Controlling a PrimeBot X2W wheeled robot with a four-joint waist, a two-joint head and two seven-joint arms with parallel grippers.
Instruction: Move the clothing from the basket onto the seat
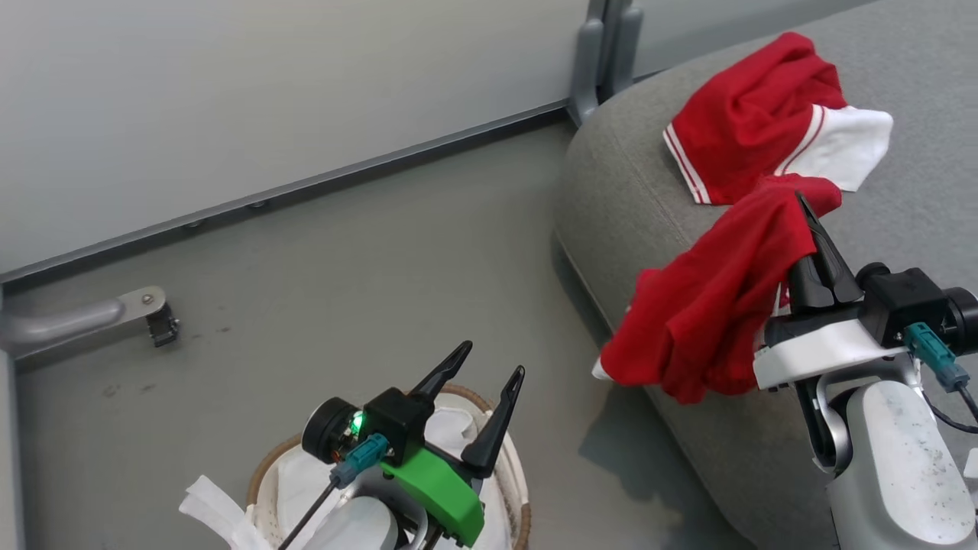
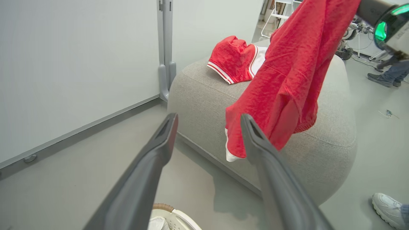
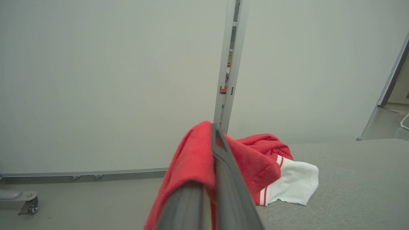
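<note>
Desk: Items at the large grey upholstered seat (image 1: 634,198)?

Operator: One soft red garment with white panel (image 1: 756,114), lying on top. One second red garment (image 1: 710,305), hanging at its edge, pinched in my right gripper (image 1: 804,205). My left gripper (image 1: 493,359) is spread and empty, over the white woven-rimmed basket (image 1: 267,458) on the floor beside the seat.

Looking like a robotics lab or test bay, not a home. Pale grey partition panels (image 1: 267,92) are standing in for walls, joining at a metal post (image 1: 603,53), w/ a castor foot (image 1: 145,309) sticking out at floor level. The floor (image 1: 344,290) is showing bare, smooth grey, scuffed in spots. A big grey seat (image 1: 634,198) is sitting against the partition. In the left wrist view, a bit of loose wire (image 2: 387,113) is lying on the floor, a white metal frame (image 2: 278,12) is standing in the bkgd, and a person's white shoe (image 2: 388,206) is poking in nearby.
</note>
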